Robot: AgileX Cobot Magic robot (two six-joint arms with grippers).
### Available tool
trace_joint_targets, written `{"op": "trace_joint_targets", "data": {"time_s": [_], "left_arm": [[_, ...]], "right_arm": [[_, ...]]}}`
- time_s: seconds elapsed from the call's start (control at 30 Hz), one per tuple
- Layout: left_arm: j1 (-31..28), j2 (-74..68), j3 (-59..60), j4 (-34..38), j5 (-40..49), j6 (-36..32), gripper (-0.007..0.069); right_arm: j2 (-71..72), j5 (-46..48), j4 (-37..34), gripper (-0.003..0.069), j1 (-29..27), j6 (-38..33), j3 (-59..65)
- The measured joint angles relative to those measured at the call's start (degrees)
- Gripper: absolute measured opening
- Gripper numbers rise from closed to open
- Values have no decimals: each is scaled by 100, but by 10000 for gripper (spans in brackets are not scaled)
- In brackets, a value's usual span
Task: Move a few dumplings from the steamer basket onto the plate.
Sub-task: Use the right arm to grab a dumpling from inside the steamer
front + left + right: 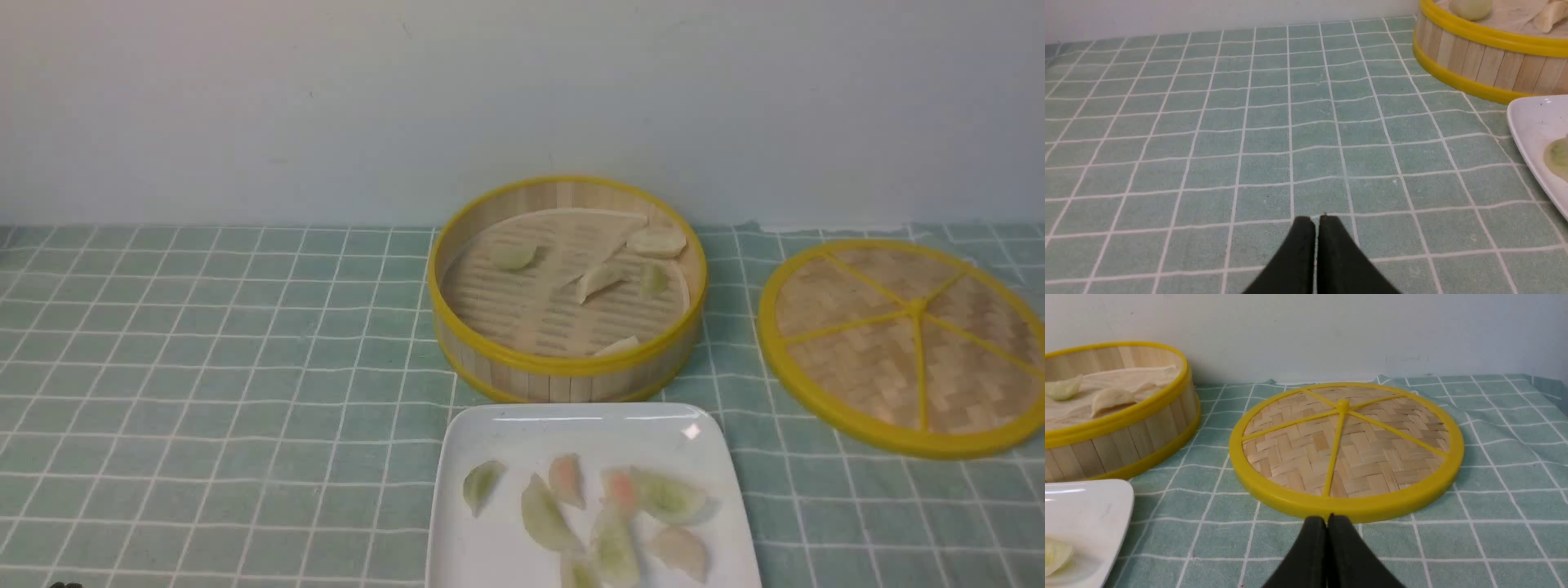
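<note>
Both grippers (1317,220) (1328,520) closed, empty; dumplings (600,282) in steamer basket (567,363), well apart

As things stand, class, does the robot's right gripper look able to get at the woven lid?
Probably yes: the right gripper looks shut and empty, facing the woven lid, with nothing on top of it or visibly between them. It would likely need to open first.

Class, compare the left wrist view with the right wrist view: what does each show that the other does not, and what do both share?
Only left wrist: the left gripper.
Only right wrist: the woven lid; the right gripper.
Both: part of the steamer basket, part of the plate, dumplings, checked cloth, wall.
</note>
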State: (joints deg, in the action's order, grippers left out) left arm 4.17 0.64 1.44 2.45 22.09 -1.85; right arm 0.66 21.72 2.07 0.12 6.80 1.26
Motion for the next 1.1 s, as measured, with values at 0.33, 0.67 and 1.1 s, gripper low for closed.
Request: {"op": "trace_joint_targets", "data": {"time_s": [0.33, 0.67, 1.1], "left_arm": [[0, 0, 0, 0, 0, 0, -6], [0, 0, 0, 0, 0, 0, -6], [0, 0, 0, 0, 0, 0, -6]], "right_arm": [[0, 0, -2, -14, 0, 0, 0], [0, 0, -2, -14, 0, 0, 0], [0, -2293, -2620, -14, 0, 580, 41]]}}
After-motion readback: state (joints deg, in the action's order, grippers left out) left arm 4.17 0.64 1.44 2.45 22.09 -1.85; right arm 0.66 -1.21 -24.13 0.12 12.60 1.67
